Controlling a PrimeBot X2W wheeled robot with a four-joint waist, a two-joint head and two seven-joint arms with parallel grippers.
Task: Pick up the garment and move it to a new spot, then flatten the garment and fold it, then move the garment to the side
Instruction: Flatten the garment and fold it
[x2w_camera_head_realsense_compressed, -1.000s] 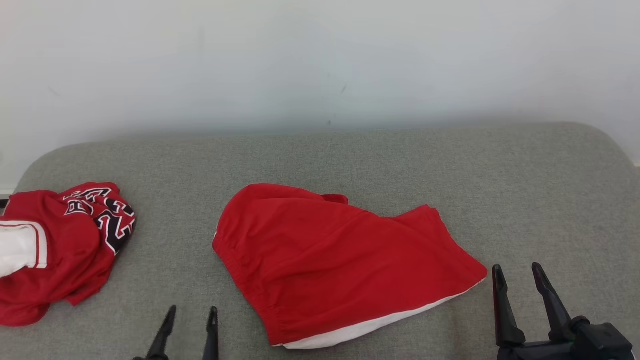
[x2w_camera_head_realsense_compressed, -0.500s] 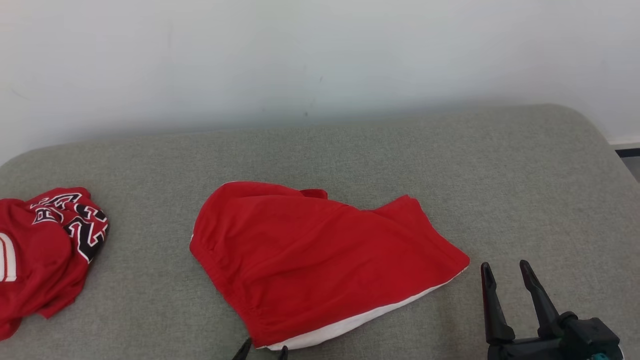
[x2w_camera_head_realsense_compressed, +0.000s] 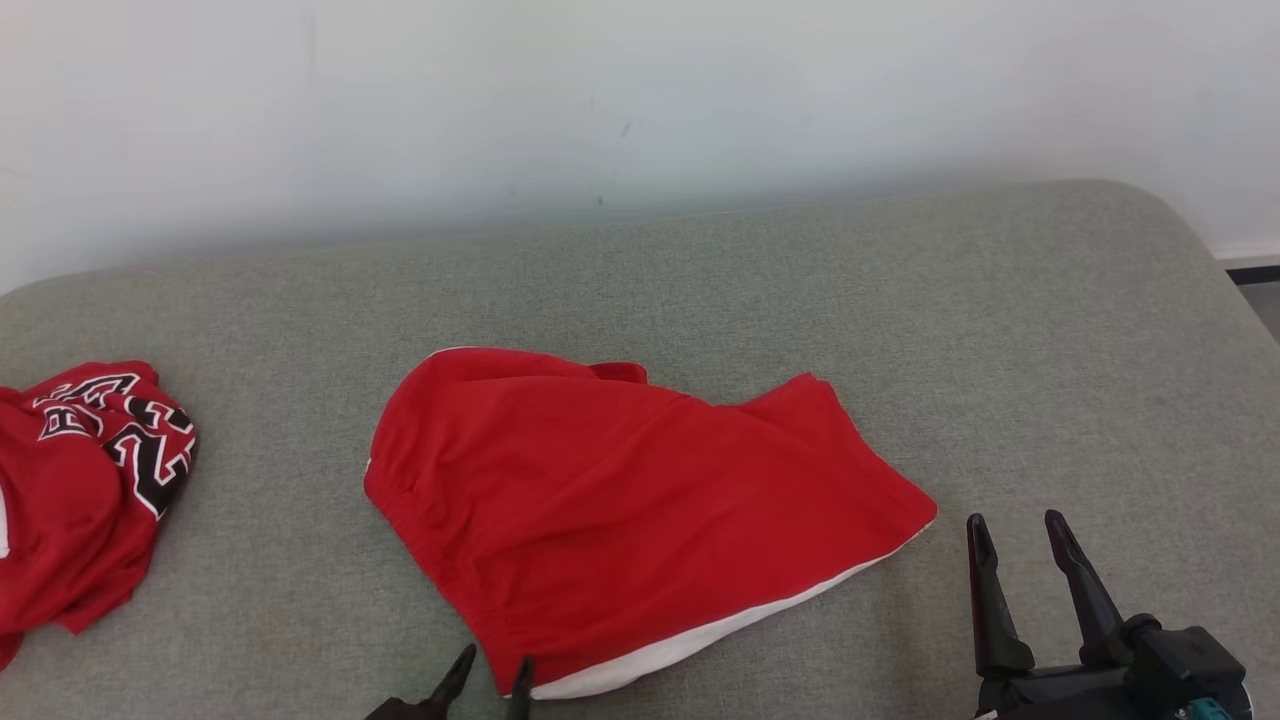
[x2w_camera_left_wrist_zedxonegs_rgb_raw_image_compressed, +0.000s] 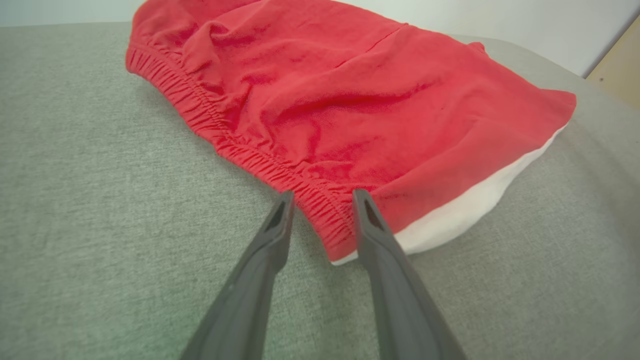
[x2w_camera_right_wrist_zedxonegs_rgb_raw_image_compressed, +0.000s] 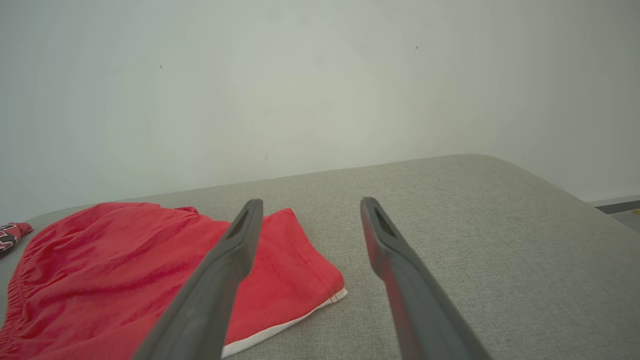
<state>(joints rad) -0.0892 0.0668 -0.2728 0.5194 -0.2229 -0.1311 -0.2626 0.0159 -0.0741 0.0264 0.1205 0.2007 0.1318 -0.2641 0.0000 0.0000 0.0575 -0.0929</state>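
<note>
Since the grey cushion (x2w_camera_head_realsense_compressed: 700, 300) spreads across the head view beneath a pale wall (x2w_camera_head_realsense_compressed: 640, 100), we take it first; the garment (x2w_camera_head_realsense_compressed: 620, 500), a pair of red shorts, lies loosely spread at its centre, rumpled and unfolded, with its gathered waistband (x2w_camera_left_wrist_zedxonegs_rgb_raw_image_compressed: 225, 145) running from 10 o'clock down to 6 o'clock and a white hem (x2w_camera_left_wrist_zedxonegs_rgb_raw_image_compressed: 465, 210) along the near edge towards 4 o'clock; a second red piece with black and white lettering (x2w_camera_head_realsense_compressed: 90, 480) sits bunched well apart at 9 o'clock. The right gripper (x2w_camera_head_realsense_compressed: 1015, 520) hovers just beside the garment's 4 o'clock corner, its fingers spread wide and holding nothing. The left gripper (x2w_camera_left_wrist_zedxonegs_rgb_raw_image_compressed: 323, 195) is at the garment's 6 o'clock corner; its two fingers straddle the end of the waistband with a gap between them, one on the cushion side and one over the red cloth, and we see no pinch yet. We judge this the opening step, the grasp before the pick-up. Next, we think, the left fingers must close firmly on the elastic, catching both layers rather than skimming the top one; the right gripper would need the hem corner before any lift, so the cloth rises evenly.
</note>
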